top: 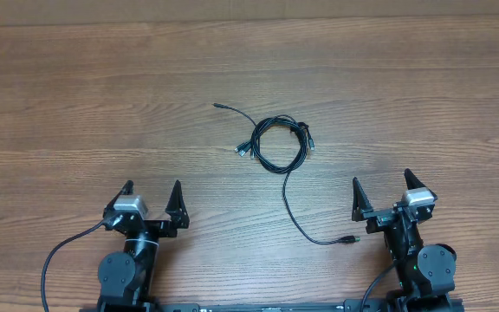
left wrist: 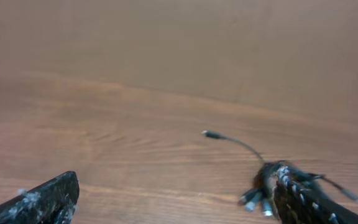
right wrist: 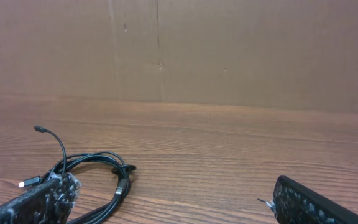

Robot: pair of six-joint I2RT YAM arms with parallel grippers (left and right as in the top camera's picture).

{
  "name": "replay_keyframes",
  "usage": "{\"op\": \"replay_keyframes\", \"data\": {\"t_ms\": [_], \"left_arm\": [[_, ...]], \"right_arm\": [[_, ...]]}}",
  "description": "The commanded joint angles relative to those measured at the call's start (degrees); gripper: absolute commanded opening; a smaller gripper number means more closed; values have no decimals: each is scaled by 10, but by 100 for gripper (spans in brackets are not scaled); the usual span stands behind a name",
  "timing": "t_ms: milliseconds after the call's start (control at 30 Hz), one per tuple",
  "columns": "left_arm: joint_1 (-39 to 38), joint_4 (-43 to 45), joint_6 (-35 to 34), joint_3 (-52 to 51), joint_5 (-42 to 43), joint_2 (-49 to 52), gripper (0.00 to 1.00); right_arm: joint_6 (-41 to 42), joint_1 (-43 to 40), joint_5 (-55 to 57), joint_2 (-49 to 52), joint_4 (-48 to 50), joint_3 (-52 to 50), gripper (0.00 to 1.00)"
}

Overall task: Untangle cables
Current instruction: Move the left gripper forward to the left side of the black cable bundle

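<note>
Untangling not begun: left pincer [top: 152,186] and right pincer [top: 381,177] gape empty, well apart from cables [top: 275,143]; next, reach their loop.

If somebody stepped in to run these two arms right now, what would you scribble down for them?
Pincers: left pincer and right pincer both open, empty, sitting near their bases.
Things: the cables lie coiled in one tangled loop in the middle of the wooden table, ahead of both arms; one strand trails to a plug close beside the right pincer, untouched.
Done: nothing visible yet.
Left: all the untangling; the trailing plug looks the easiest first grab, probably for the right arm.
</note>
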Motion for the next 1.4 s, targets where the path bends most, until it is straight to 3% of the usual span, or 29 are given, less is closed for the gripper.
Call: {"op": "replay_keyframes", "data": {"t_ms": [0, 300, 533, 767, 1000, 1200, 1367], "left_arm": [[3, 9, 52, 21, 94, -6, 100], [3, -163, 133, 233, 99, 7, 100], [3, -233, 148, 427, 142, 106, 100], [3, -316, 177, 617, 267, 283, 100], [2, -475, 216, 784, 318, 500, 100], [2, -590, 216, 860, 320, 655, 99], [2, -635, 197, 865, 320, 787, 99]], "right_arm": [[-1, -4, -3, -5, 3, -6, 100], [-1, -4, -3, -5, 3, -6, 100], [-1, -4, -3, -5, 3, -6, 100], [-1, -4, -3, -5, 3, -6, 100], [-1, -4, -3, -5, 3, -6, 100], [-1, -4, -3, -5, 3, -6, 100], [-1, -4, -3, -5, 3, -6, 100]]}}
